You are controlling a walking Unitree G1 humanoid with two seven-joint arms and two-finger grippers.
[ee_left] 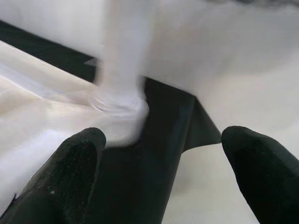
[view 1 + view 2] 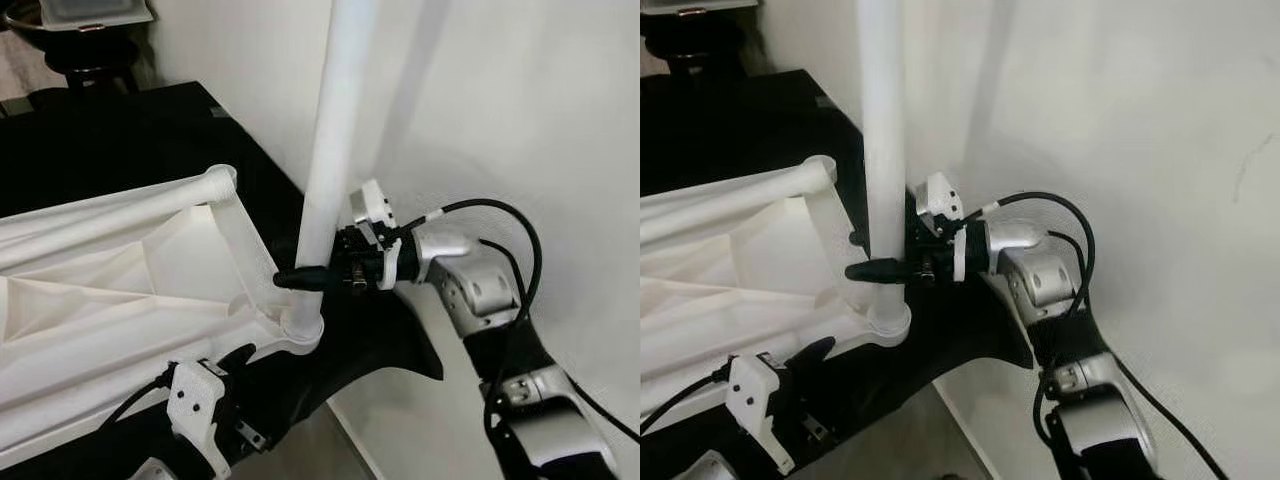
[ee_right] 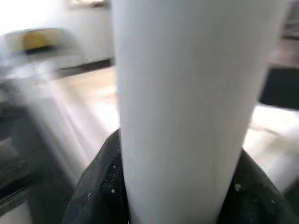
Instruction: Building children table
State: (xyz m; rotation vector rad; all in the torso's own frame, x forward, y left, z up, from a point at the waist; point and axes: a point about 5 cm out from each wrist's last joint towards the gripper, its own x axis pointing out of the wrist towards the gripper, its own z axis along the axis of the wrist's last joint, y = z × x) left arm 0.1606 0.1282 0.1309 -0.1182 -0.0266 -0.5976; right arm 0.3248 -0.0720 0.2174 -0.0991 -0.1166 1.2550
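A long white cylindrical table leg [image 2: 335,130] is seen standing upright in the centre of the left eye view, its foot seated in a round white socket [image 2: 300,328] at the corner of an upturned white ribbed plastic tabletop [image 2: 110,300]; the tabletop occupies the lower left of the frame and is laid on a black surface [image 2: 120,140]. A second white leg [image 2: 110,215] is seen lying along the upper edge of the tabletop.

The right gripper [image 2: 305,280] is clamped around the upright leg just above the socket; one black finger is seen crossing the front of the tube, and in the right wrist view the leg [image 3: 187,102] is flanked by both dark pads. The left gripper [image 1: 163,172] is held at the lower left near the tabletop edge; its fingers [image 1: 70,172] are spread wide with nothing between them.

The leg is judged to be a light, stiff, hollow tube with a smooth and probably slippery surface; a firm encircling hold close to the socket is judged best, since a higher hold would give leverage that could tilt the leg. The tabletop is judged light and rigid but liable to slide on the black surface; steadying at the corner rib beside the socket is advised. Whether the leg is fully seated cannot be determined.
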